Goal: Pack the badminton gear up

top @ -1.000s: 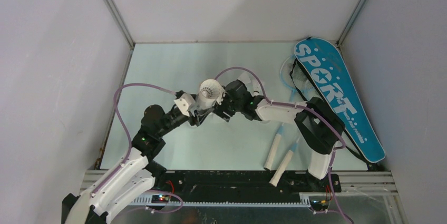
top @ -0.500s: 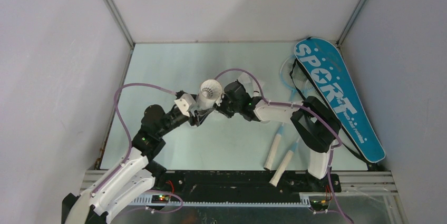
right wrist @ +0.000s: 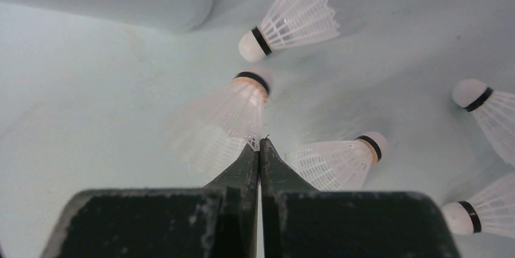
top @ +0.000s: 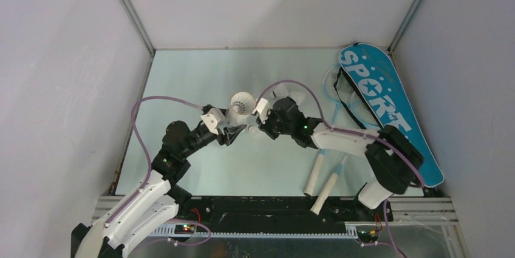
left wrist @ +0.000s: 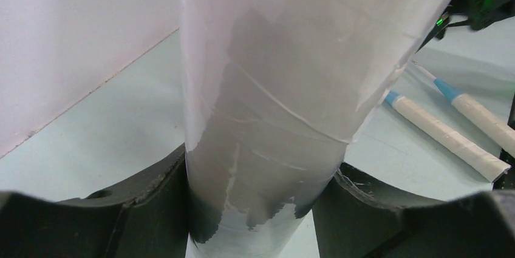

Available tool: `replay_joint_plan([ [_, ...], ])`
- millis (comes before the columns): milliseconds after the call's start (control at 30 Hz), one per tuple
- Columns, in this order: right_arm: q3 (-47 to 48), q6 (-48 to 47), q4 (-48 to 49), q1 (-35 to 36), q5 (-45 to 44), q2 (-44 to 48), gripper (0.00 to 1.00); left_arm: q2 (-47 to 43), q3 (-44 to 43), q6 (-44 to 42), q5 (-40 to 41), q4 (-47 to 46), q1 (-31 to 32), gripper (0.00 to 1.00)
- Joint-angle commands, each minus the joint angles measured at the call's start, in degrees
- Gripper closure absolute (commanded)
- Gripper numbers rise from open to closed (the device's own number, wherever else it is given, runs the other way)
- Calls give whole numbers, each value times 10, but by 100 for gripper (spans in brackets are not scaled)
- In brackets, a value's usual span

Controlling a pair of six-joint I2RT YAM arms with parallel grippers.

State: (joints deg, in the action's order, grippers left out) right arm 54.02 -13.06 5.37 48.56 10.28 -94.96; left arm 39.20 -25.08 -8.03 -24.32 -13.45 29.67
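My left gripper (top: pixel 234 129) (left wrist: pixel 261 209) is closed around the long white tube (top: pixel 242 105) (left wrist: pixel 273 88), holding it upright with its open mouth up. Just right of the tube, my right gripper (top: pixel 258 127) (right wrist: pixel 260 144) is shut, its tips pinching the skirt rim of a blurred white shuttlecock (right wrist: pixel 237 112). Several more shuttlecocks lie around it: one (right wrist: pixel 291 21) beyond, one (right wrist: pixel 340 161) at the right finger, others (right wrist: pixel 492 109) further right. Two rackets with cream handles (top: pixel 316 176) (left wrist: pixel 443 136) lie right of centre, their heads under the blue SPORT bag (top: pixel 388 112).
White walls close in the pale green table (top: pixel 200 76) on the left, back and right. The bag's black strap (top: pixel 346 97) lies along its left edge. Purple cables loop above both arms. A black rail (top: pixel 261 206) runs along the near edge.
The right gripper has gone from open to shut at the shuttlecock's skirt, and the right arm has drawn back slightly toward its base. The left arm and tube have stayed put.
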Motion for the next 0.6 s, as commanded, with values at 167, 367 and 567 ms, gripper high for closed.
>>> replay_joint_plan([
  [167, -46, 121, 2, -46, 14, 161, 100, 5, 18, 27, -2, 78, 1, 37],
  [367, -43, 198, -129, -184, 163, 313, 100, 12, 16, 25, -7, 80, 1, 37],
  [567, 14, 239, -187, -270, 282, 435, 100, 14, 10, 20, -17, 74, 2, 39],
])
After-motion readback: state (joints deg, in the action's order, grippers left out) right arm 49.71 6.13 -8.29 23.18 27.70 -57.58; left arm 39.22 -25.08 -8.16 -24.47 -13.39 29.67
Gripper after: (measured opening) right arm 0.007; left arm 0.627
